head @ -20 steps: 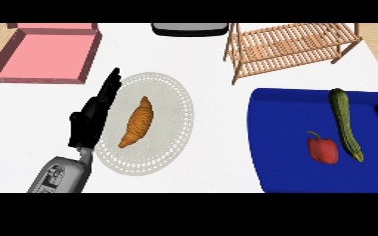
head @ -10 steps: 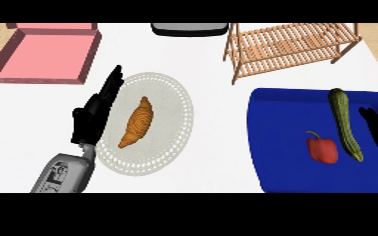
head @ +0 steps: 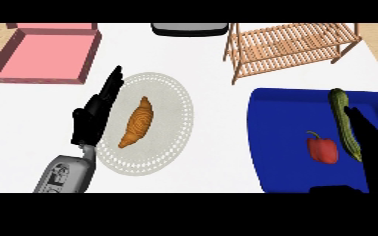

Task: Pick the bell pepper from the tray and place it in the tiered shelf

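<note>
At plate's L rim: left hand (head: 94, 114) fingers (head: 111, 82) straight and together, pointing up-view, holding nothing. Fingertips lie over the rim of the white plate (head: 176, 102); palm sits over the same edge, just left of the croissant (head: 138, 122), w/ a gap between them. Grey forearm (head: 65, 174) enters from the lower-left.

Croissant lies lengthwise near plate centre, tilted slightly.

R side: right hand (head: 363, 150) shows only as a dark shape along the view's right edge, over the far side of the blue tray (head: 280, 125), overlapping the lower part of the cucumber (head: 341, 105). Another dark bit at the tray's bottom edge (prob. same hand, can't confirm). Open or closed: cannot tell, too little in view.

Bell pepper (head: 322, 149): red, green stem, lying on the tray, just left of the cucumber and near the right hand, not touched by it as far as visible.

Tiered shelf (head: 291, 47): wooden slats, stands on the white counter (head: 218, 80) above the tray, apart from it.

Upper-left: pink box (head: 48, 52), open-topped. Top centre: dark grey object (head: 190, 28), cut off by the frame, unidentifiable.
</note>
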You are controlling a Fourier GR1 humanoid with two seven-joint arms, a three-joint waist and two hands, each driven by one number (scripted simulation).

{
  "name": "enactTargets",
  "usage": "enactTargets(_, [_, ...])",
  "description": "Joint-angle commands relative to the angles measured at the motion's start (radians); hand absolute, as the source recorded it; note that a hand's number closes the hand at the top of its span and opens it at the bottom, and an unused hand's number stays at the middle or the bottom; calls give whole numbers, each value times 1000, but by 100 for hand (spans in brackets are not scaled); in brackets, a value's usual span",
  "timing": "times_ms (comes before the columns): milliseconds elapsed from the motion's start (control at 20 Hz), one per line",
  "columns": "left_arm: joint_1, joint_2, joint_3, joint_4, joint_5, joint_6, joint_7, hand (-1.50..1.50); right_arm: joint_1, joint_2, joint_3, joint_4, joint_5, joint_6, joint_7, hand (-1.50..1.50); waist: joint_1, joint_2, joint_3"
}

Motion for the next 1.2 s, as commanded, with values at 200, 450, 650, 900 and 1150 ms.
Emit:
enactTargets(200, [52, -37, 5, -20, -55, -24, -29, 0, -43, 37, -63, 68, 35, 64, -44, -150, 1, 0, 0])
enactTargets(450, [-36, -51, 70, 72, -40, -41, -35, 0, -5, 58, -79, 69, 57, 62, -82, -150, -3, 0, 0])
enactTargets(650, [-58, -49, 69, 40, -57, -50, 24, 0, -52, 93, -42, 210, 157, -10, -108, -150, -1, 1, 0])
enactTargets(900, [25, -25, 80, -84, -49, -101, 43, 0, -4, 111, -79, 199, 142, -7, -162, -150, 1, -1, 0])
enactTargets(1150, [20, -87, 68, 4, -100, -52, -23, 0, -36, 129, -95, 317, 180, -59, -232, -150, 1, 0, 0])
